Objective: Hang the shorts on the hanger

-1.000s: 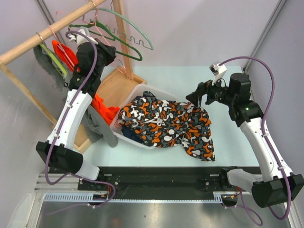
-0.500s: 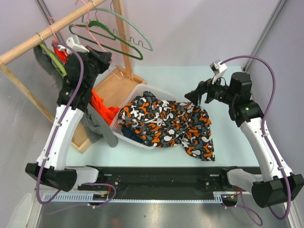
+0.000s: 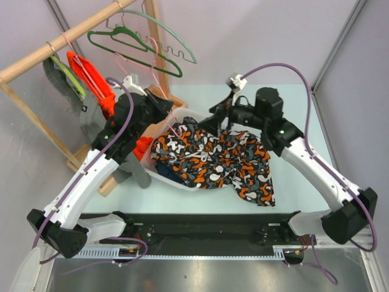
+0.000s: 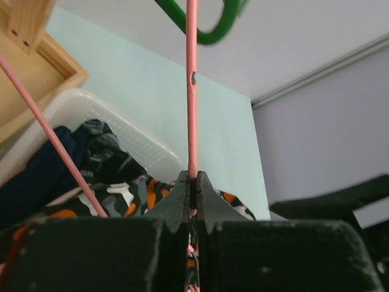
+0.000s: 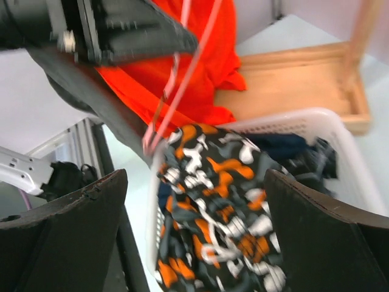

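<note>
The shorts (image 3: 222, 158), dark with orange, white and grey blobs, lie half in the white basket and half on the table. They also show in the left wrist view (image 4: 118, 194) and the right wrist view (image 5: 225, 201). My left gripper (image 3: 166, 104) is shut on the thin pink hanger (image 3: 157, 73) and holds it above the basket's far rim. The wire runs up from the closed jaws (image 4: 192, 182) in the left wrist view (image 4: 192, 91). My right gripper (image 3: 214, 117) is open and empty, hovering over the shorts (image 5: 194, 201). The hanger (image 5: 182, 79) shows ahead of it.
A white laundry basket (image 3: 189, 114) holds dark blue-grey clothes under the shorts. A wooden rail (image 3: 55, 48) at the back left carries a dark green hanger (image 3: 137, 45), a pale green wavy hanger (image 3: 179, 47) and an orange garment (image 3: 91, 79). Its wooden base (image 3: 137, 118) adjoins the basket.
My left arm has come down from the rail toward the basket with the pink hanger in its jaws. My right arm has swung left over the shorts.
</note>
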You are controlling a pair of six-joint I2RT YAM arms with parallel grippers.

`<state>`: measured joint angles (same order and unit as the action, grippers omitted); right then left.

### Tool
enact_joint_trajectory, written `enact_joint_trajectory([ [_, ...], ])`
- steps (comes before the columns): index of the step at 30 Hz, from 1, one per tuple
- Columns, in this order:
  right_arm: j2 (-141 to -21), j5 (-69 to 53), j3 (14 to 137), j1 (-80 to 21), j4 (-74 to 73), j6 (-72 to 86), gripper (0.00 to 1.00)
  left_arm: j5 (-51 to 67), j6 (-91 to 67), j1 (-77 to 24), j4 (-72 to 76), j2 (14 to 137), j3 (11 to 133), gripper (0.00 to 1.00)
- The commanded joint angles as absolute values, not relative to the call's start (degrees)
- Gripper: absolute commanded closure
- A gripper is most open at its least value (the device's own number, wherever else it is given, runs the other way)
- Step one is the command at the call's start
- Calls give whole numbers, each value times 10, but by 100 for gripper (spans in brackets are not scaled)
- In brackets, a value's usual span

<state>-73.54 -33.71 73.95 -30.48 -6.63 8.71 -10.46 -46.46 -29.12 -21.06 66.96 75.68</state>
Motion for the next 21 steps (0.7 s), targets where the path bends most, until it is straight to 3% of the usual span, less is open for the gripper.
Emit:
enact_joint_trajectory([
  [1,-795,-303,788,-360,25,143,0,-126,-476,-334,-178,653,751,96],
  [6,-840,-286,802,-394,54,185,0,-130,-469,-347,-171,661,759,97],
  [12,-873,-277,806,-431,66,182,8,-132,-460,-351,-167,659,759,96],
  [13,-876,-270,806,-437,64,178,23,-131,-461,-352,-168,658,755,96],
  [15,-882,-257,810,-443,62,177,44,-120,-461,-352,-170,655,752,91],
  [16,-882,-254,812,-443,58,174,71,-116,-461,-352,-171,654,747,87],
  [17,-881,-245,814,-442,52,170,85,-109,-459,-352,-167,650,744,82],
  [18,-874,-242,814,-439,41,159,100,-94,-443,-352,-167,647,738,64],
  [20,-860,-240,809,-430,31,156,100,-86,-415,-352,-177,637,737,45],
  [21,-852,-246,801,-410,23,160,100,-77,-404,-349,-180,630,734,30],
])
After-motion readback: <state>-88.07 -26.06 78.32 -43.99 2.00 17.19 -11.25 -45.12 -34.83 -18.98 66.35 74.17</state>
